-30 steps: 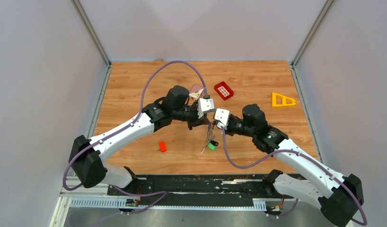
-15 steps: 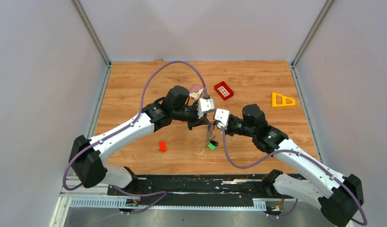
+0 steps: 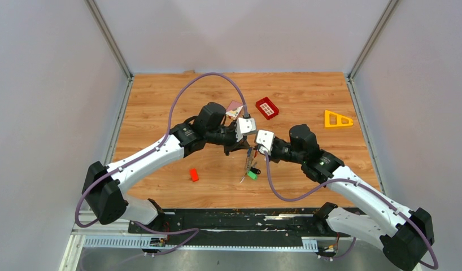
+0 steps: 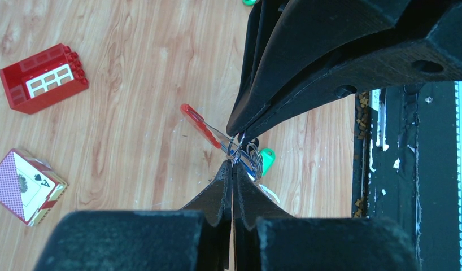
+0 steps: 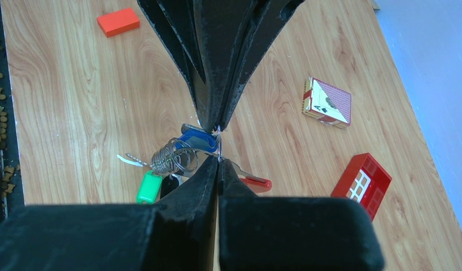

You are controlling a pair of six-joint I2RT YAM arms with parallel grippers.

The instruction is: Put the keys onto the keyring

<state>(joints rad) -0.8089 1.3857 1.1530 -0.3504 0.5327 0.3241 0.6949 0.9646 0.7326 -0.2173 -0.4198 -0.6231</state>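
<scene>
Here the keyring [image 5: 218,144] hangs pinched between both arms' closed jaws.

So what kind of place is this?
Most likely a robotics test cell: two robot arms bolted to a wooden table boxed in by plain grey panels, with odd props like a card deck and yellow triangle.

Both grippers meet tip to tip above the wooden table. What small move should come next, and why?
Probably ease the right gripper slightly away from the left gripper to spread the small metal keyring: both are shut on its thin wire, tip to tip, and the blue-headed silver key sits right beside it.
</scene>
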